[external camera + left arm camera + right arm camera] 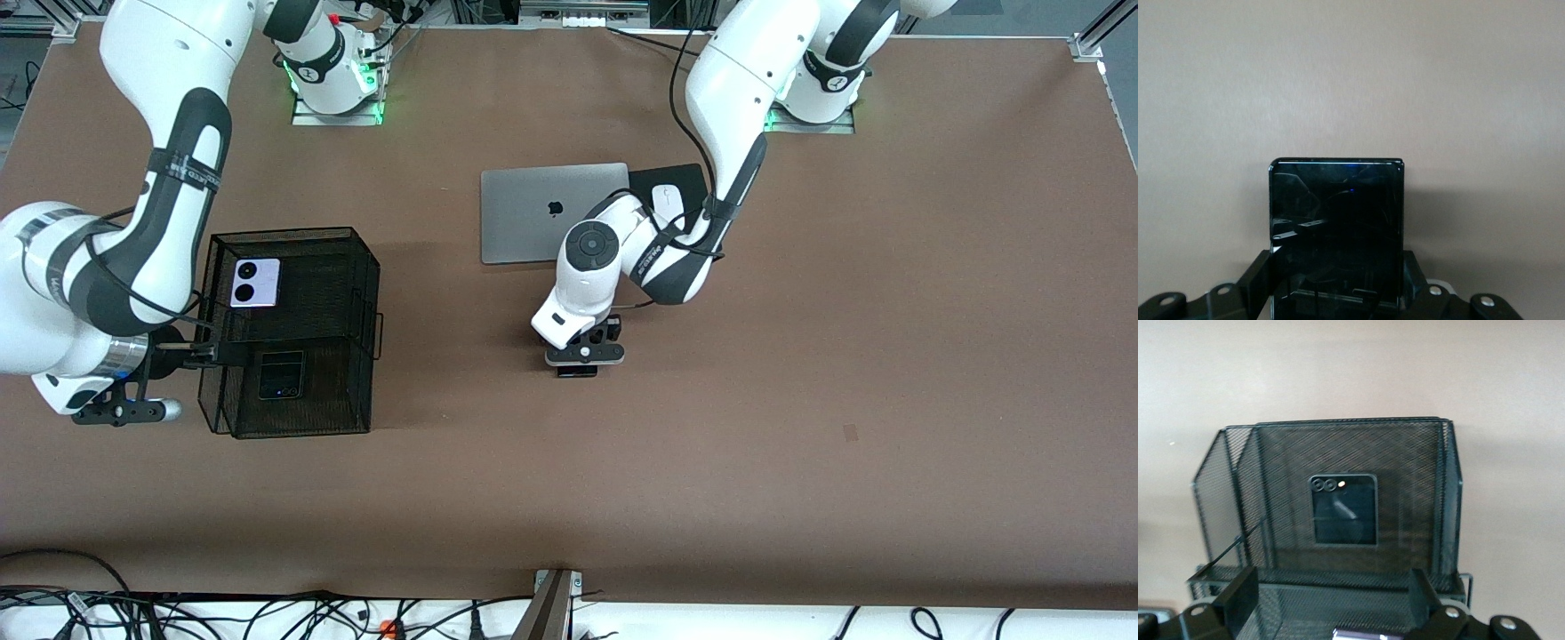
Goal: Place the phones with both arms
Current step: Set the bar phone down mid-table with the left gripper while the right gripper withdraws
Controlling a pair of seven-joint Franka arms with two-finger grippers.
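Phones sit in the black mesh organizer, lilac-white folded phone at 12 o'clock of black folded phone, with right gripper wide open, empty, beside it, while left gripper over desk is clamped on slim black phone.

Three phones, one laptop, one mouse

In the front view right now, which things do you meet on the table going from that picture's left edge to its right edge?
Right claw → black mesh basket holding two folded phones → silver laptop → left claw → white mouse.
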